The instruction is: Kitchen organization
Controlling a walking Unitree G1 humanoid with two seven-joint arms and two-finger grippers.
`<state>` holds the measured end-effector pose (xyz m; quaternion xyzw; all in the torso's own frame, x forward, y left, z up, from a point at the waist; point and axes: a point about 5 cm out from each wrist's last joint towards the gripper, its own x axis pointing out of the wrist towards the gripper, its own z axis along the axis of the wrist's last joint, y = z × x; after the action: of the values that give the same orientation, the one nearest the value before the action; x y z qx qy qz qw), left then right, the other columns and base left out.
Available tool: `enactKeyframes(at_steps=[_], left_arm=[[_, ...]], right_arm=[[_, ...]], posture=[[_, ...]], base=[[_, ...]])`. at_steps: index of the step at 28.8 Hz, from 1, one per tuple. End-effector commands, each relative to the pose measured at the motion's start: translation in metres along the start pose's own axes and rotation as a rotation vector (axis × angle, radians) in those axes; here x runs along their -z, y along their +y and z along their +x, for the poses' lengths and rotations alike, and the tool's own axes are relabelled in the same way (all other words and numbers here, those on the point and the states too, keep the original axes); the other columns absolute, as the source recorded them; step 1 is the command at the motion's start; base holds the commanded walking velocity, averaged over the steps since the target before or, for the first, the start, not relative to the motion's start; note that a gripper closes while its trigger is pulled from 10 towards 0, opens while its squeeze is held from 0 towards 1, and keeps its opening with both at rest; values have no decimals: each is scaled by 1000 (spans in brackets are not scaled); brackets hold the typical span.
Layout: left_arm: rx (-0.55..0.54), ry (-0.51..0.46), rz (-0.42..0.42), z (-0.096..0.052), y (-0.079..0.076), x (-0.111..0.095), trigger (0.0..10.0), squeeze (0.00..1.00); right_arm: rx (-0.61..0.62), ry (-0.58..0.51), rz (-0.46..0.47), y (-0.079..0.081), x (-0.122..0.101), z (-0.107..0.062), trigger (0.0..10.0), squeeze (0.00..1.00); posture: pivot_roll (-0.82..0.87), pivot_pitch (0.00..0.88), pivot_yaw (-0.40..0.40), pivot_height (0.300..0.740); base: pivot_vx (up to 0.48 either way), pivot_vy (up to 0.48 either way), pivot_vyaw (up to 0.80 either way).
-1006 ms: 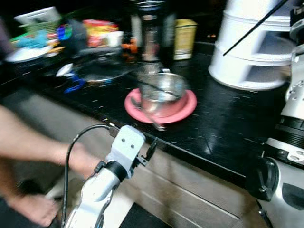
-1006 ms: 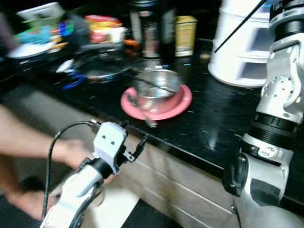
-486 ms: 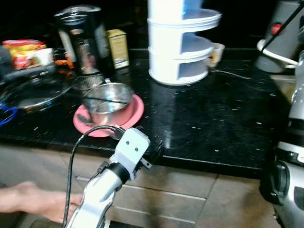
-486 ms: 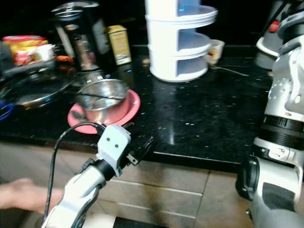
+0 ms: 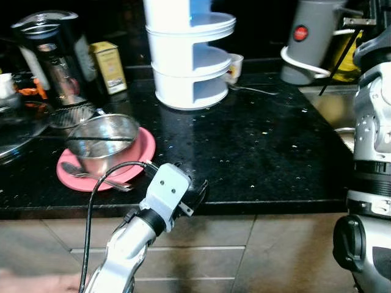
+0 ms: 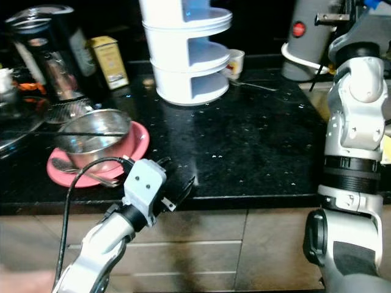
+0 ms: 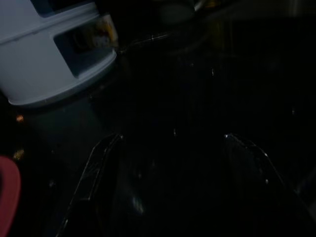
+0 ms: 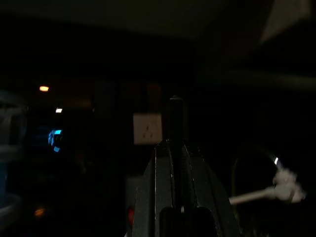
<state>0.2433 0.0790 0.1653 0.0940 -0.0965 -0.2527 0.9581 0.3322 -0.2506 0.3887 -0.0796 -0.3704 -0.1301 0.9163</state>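
Bowl [image 5: 101, 141] on plate [image 5: 137, 155]; left end effector [image 7: 168, 163] spread.

**No legible writing on the kitchen counter**

No text, brand, number or sign can be read anywhere. The yellow box [image 5: 110, 66] at the far left of the black counter [image 5: 263, 152] carries a darker printed panel on its front, but the print is too small and blurred to make out. The grey appliance [image 5: 311, 39] at the far right bears a round red mark [image 5: 300, 33] with a pale speck inside; whether that is a logo or a button cannot be told. The dark jug [image 5: 52, 58] at far left shows glints but no label that can be read. The right wrist view is very dark; a pale wall socket [image 8: 147, 128] shows there, unmarked.
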Motion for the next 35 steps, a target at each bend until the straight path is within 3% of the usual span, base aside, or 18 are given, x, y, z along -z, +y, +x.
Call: enactKeyframes(at_steps=[1,9,35], left_arm=[[-27,3,0,-2,5,0,10000,0],[-63,-52,-26,2,11,-12,10000,0],[-38,-48,-56,4,6,-12,10000,0]], right_arm=[[-33,8,-19,10,4,-3,10000,0],[-62,25,-33,18,11,-7,10000,0],[-149,59,-139,38,22,-11,10000,0]], posture=[[-29,0,26,740],[-29,0,26,740],[-29,0,19,740]], base=[[0,0,0],[0,-314,0],[0,-473,-59]])
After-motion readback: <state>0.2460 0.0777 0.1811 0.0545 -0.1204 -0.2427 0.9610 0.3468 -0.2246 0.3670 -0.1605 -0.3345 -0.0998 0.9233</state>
